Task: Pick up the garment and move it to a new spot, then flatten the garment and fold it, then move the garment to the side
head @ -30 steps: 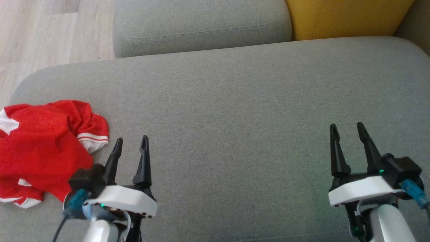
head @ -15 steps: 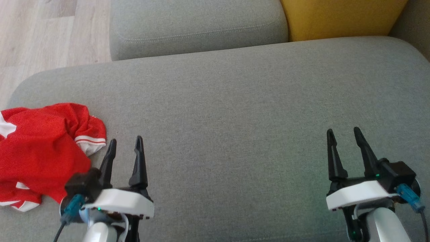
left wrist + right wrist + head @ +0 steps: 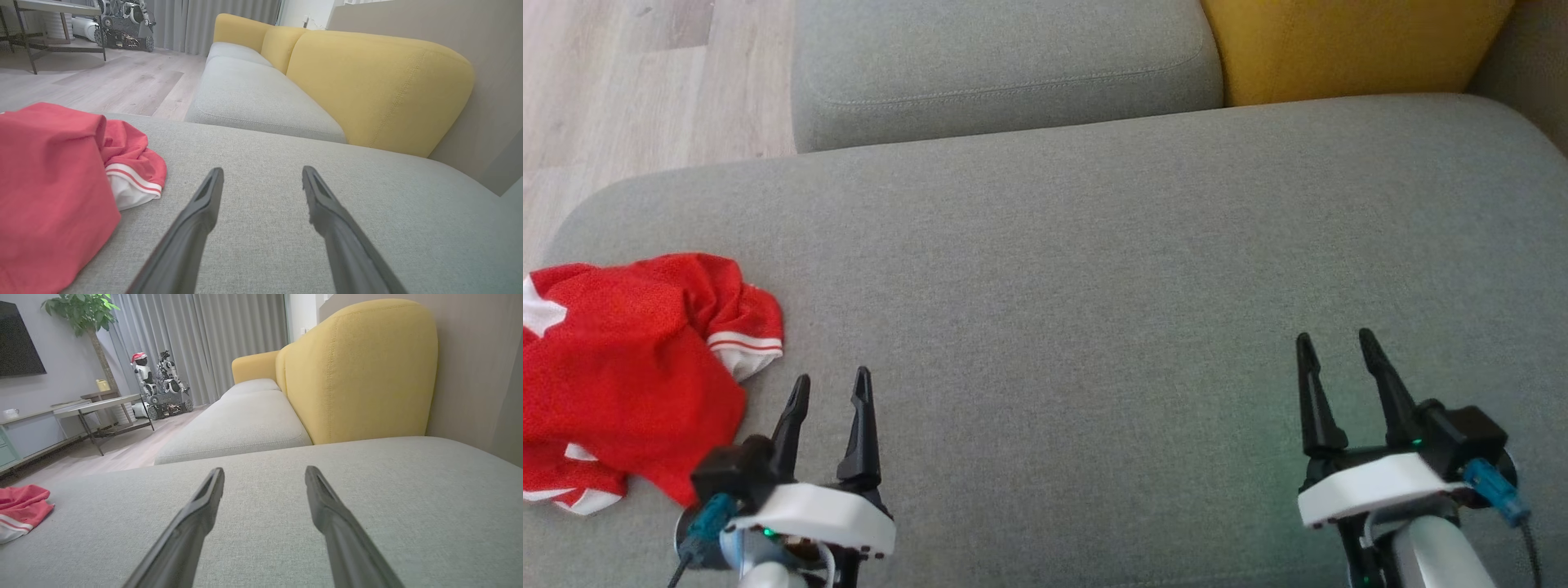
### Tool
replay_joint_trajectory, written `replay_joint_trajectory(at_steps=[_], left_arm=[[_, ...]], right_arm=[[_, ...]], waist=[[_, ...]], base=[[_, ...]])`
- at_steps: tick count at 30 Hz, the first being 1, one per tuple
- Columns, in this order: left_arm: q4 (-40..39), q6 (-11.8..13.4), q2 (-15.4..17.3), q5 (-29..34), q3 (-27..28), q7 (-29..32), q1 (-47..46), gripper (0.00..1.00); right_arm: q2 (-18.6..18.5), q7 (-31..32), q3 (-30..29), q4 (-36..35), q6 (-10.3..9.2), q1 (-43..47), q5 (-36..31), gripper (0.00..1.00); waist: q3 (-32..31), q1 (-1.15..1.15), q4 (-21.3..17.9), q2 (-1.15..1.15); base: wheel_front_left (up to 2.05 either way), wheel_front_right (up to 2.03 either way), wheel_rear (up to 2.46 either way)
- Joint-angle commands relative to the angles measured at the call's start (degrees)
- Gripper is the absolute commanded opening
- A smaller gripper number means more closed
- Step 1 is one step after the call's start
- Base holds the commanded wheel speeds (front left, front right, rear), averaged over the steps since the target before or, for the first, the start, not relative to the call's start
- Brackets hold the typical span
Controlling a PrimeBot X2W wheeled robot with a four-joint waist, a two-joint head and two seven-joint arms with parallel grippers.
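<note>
A red garment [image 3: 629,371] with white trim lies crumpled at the left end of the grey sofa cushion [image 3: 1094,286]. In the left wrist view the garment [image 3: 53,188] takes up the left side, one white-striped sleeve hem turned toward the fingers. My left gripper [image 3: 832,382] is open just right of the garment, low over the cushion, holding nothing; its open jaws [image 3: 262,173] frame bare fabric. My right gripper [image 3: 1331,341] is open and empty far to the right. A corner of the garment [image 3: 20,508] sits at the left edge of the right wrist view.
A second grey seat cushion [image 3: 1005,65] and a yellow backrest [image 3: 1356,45] lie beyond. Wooden floor [image 3: 629,82] runs past the cushion's left edge. The right wrist view also takes in a low table [image 3: 102,406] and a small robot [image 3: 163,388] by the curtains.
Both grippers have drawn back toward the bottom of the head view, still open. The head camera has shifted slightly. The garment lies as before.
</note>
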Motion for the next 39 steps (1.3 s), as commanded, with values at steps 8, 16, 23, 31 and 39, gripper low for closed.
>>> replay_joint_trajectory(at_steps=[8, 16, 23, 31, 39], left_arm=[[-1.2, 0.8, -0.1, -2.6, 1.5, -0.7, -2.4, 1.0], [-1.4, 0.9, -0.1, -3.4, 1.5, -0.7, -2.7, 1.0], [-1.7, 1.3, -0.1, -3.3, 1.9, -0.7, -3.1, 1.0], [-2.2, 1.9, -0.1, -2.9, 2.7, -0.7, -2.9, 1.0], [-3.0, 2.2, -0.1, -2.1, 5.1, -0.7, -2.1, 1.0]], right_arm=[[-0.5, -0.7, 2.9, 0.5, -0.04, -2.3, 0.7, 1.0], [-0.5, -0.7, 3.2, 1.2, -0.04, -2.5, 0.6, 1.0], [-0.5, -0.7, 4.4, 1.2, -0.04, -2.3, 0.3, 1.0], [-0.5, -0.7, 6.1, 1.1, -0.04, -1.4, 0.5, 1.0], [-0.5, -0.7, 8.4, 1.2, -0.04, -0.9, 1.0, 1.0]], waist=[[-0.2, 0.0, -0.1, 0.0], [-0.3, 0.0, 0.0, 0.0], [-0.4, 0.0, 2.3, 0.0], [-1.0, 0.0, 8.8, 0.0], [-1.7, 0.0, 15.7, 0.0]], base=[[0.0, 0.0, 0.0], [0.0, 0.0, 0.0], [0.0, 0.0, 0.0], [0.0, 0.0, 0.0], [0.0, 0.0, 0.0]])
